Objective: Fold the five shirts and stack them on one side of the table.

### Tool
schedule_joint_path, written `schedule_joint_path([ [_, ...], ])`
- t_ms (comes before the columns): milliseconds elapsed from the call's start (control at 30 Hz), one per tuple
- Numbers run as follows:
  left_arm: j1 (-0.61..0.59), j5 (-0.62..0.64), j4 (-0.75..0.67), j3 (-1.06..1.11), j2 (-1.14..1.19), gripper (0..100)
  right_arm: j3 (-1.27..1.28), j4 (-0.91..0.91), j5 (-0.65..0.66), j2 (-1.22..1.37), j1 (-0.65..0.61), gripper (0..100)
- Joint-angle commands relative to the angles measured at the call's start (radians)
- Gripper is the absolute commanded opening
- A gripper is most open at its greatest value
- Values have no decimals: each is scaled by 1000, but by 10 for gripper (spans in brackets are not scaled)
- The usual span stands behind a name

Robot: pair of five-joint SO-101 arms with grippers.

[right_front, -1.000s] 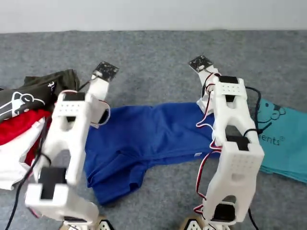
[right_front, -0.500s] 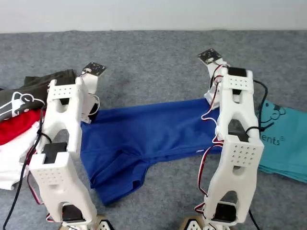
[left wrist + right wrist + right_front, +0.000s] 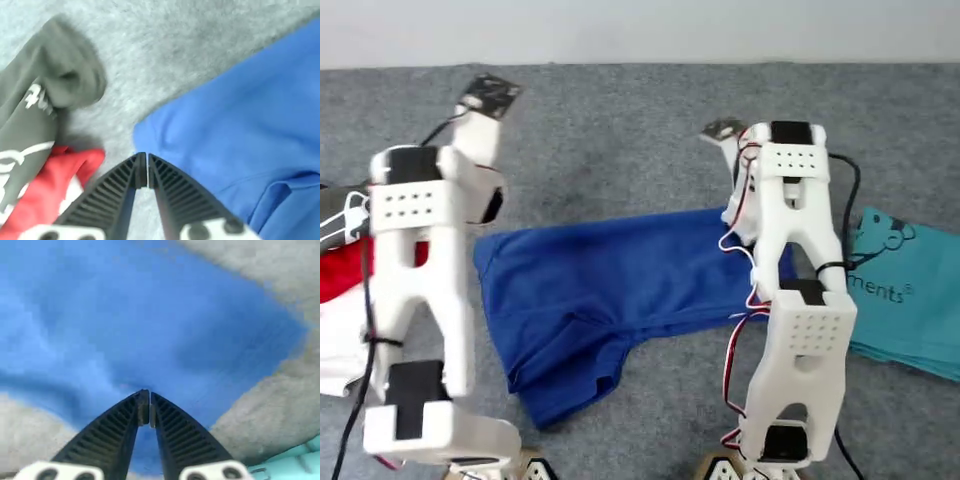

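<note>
Blue shirt [image 3: 620, 280] lies below the raised left tool [image 3: 143, 172] and right tool [image 3: 145, 410], both closed, empty.

Blue shirt [image 3: 620, 280] rumpled mid-table, teal shirt [image 3: 910, 290] right (flat), dark shirt [image 3: 45, 85], red shirt [image 3: 338, 270], white shirt [image 3: 340, 340] left

Five shirts lie on one grey carpeted surface [image 3: 640, 110]. One royal-blue cotton T-shirt [image 3: 620, 280] is at the centre and one teal T-shirt with a dark print [image 3: 910, 300] at 3 o'clock. Three are heaped at 9 o'clock: one dark olive shirt with a white print [image 3: 45, 95], one red shirt [image 3: 40, 195] and one white shirt [image 3: 335, 350]. Two white plastic arms stand at 6 o'clock. The left gripper [image 3: 142, 172] and the right gripper [image 3: 145, 410] make two, each with two black ribbed fingers [image 3: 115, 190], four in all.
</note>
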Motion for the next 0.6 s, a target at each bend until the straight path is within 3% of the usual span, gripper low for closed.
schedule_joint_path([
  [0, -98, -12, 41, -41, -81, 15, 8, 48, -51, -91, -21, 10],
  [300, -410, -48, 55, -41, -114, 15, 169, 47, -68, -176, -283, 10],
  [467, -508, -91, 49, -41, -112, 16, 147, 44, -68, -196, -475, 17],
  [567, -531, -91, 49, -41, -112, 16, 144, 44, -68, -193, -588, 74],
])
